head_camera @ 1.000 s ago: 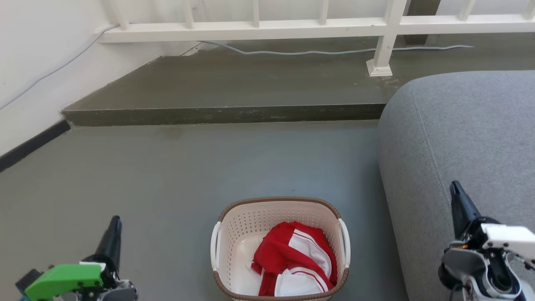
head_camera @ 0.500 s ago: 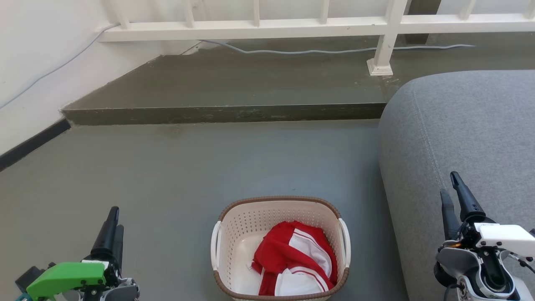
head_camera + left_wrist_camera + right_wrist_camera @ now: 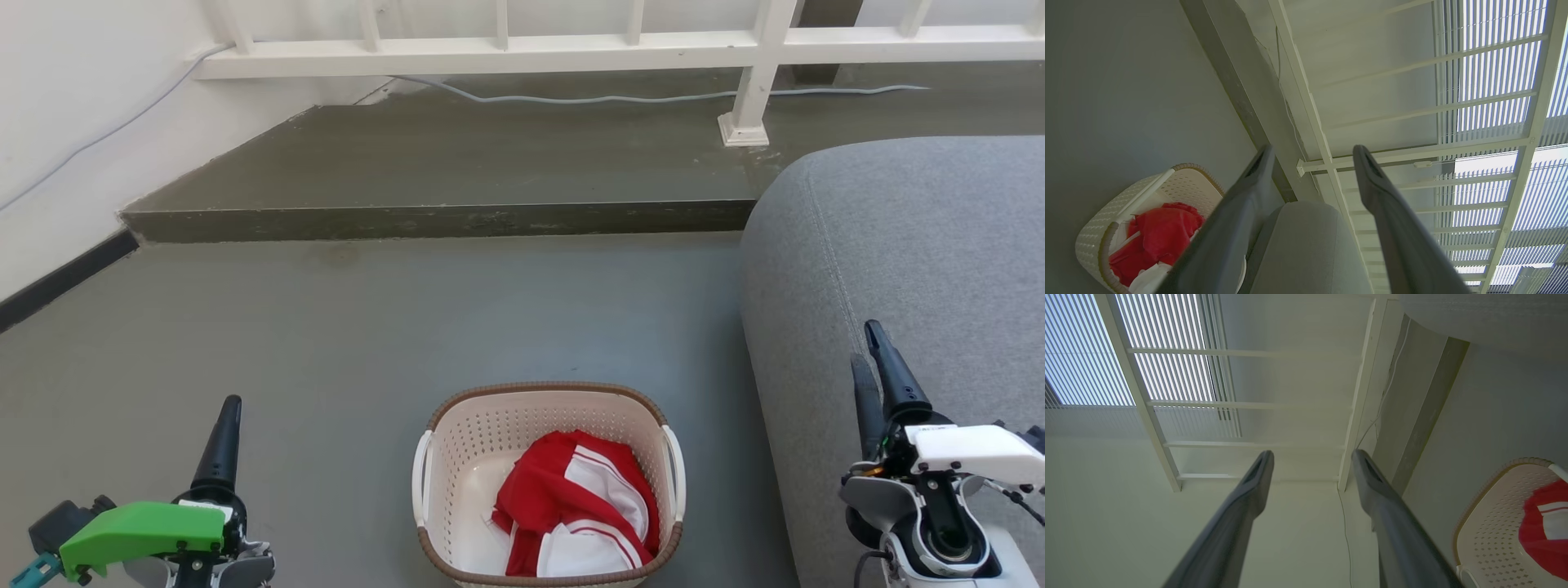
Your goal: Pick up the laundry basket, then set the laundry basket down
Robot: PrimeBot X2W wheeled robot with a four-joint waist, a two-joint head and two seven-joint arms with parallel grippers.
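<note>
Approach step: the laundry basket [image 3: 522, 425] is not yet gripped, and the left tool [image 3: 229, 404] and right tool [image 3: 862, 343] are both empty.

The laundry basket stands on the floor [image 3: 367, 327] at the bottom centre of the head view, with a red and white garment [image 3: 580, 506] heaped inside. The left tool sits at lower left and the right tool at lower right, in front of the grey sofa [image 3: 898, 229]. Both are well apart from the basket. The wrist views show each tool's fingers spread wide with nothing between them. Next, I judge, each tool must drop and swing inward to a white side handle [image 3: 420, 482], then close on it so the basket lifts level.
</note>
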